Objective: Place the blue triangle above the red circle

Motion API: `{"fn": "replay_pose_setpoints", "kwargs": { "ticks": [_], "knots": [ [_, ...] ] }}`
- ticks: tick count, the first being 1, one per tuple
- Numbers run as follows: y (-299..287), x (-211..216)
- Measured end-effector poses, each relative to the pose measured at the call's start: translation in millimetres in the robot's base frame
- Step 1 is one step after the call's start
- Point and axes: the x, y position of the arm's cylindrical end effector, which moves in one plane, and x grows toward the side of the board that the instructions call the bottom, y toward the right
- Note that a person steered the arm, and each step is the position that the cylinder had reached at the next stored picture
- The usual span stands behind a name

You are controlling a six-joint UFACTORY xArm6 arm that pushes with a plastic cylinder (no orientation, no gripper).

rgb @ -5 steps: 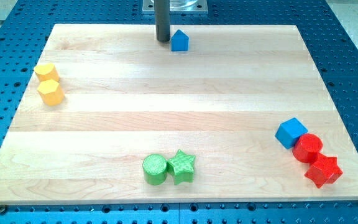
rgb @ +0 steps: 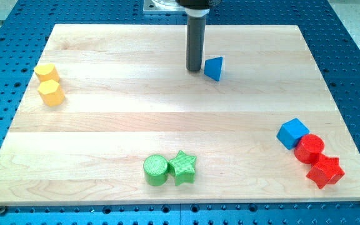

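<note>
Pushing step in progress: my tip (rgb: 194,68) sits just left of the blue triangle (rgb: 214,68), touching or nearly so, both in the upper middle of the board (rgb: 105,125). No pincer on this rig, just a plain rod, so nothing to report as wide, narrow or holding. Target is the red circle (rgb: 309,149) near the view's right edge, lower down, wedged between a blue cube (rgb: 292,133) at its upper left and a red star (rgb: 325,172) at its lower right, all three touching or close to it. Triangle is well apart from the circle, so the task looks early. To do it well: keep the tip behind the triangle on its upper-left side and drive it toward the view's right and down, stopping in the bare spot above the circle, right of the cube. Push through the triangle's middle or it will likely spin off the rod; correct with small side nudges. Come in from the top so the cube is not knocked into the circle. Yellow blocks (rgb: 49,84) at left, green cylinder (rgb: 155,170) and green star (rgb: 183,167) at bottom are out of the way. No brands, labels or readable writing visible.
</note>
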Motion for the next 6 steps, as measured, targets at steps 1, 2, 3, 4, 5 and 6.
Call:
{"fn": "replay_pose_setpoints", "kwargs": {
  "ticks": [1,2,3,4,5,6],
  "knots": [
    [42.6,51.0],
    [60.9,31.8],
    [77.6,34.6],
    [112.2,80.3],
    [130.3,103.1],
    [155.8,142.2]
  ]
}}
